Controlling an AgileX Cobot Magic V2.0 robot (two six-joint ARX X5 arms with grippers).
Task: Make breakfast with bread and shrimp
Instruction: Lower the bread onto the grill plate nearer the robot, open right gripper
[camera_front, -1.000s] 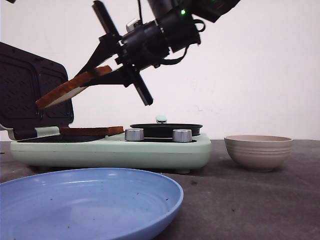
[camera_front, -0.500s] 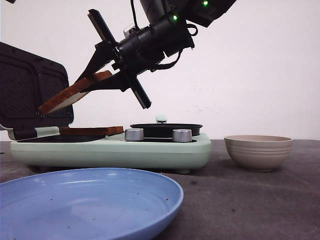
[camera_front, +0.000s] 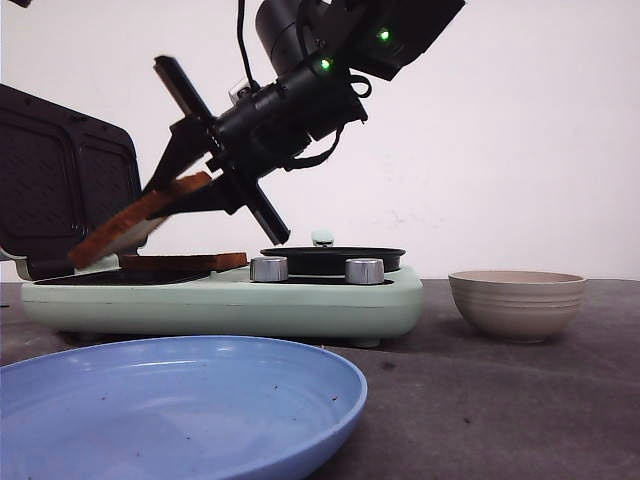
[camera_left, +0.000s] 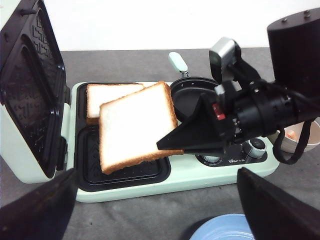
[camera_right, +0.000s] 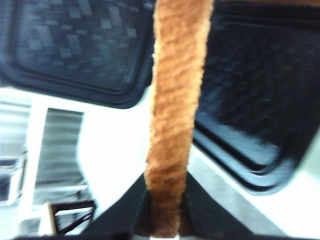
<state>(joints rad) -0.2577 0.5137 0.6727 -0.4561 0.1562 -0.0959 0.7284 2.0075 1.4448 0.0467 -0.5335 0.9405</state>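
The right gripper (camera_front: 185, 190) pinches one bread slice (camera_left: 136, 125) by its edge between its fingers (camera_left: 187, 132), holding it tilted, its far end dipping toward the open sandwich maker (camera_front: 300, 300). Beneath the fingers a second slice (camera_left: 112, 96) lies flat in the maker's far tray. The left gripper (camera_left: 160, 210) shows only its dark fingers (camera_left: 35, 210), spread wide and holding nothing. A blue plate (camera_front: 180, 410) and a beige bowl (camera_front: 517, 300) sit on the table (camera_front: 500, 410).
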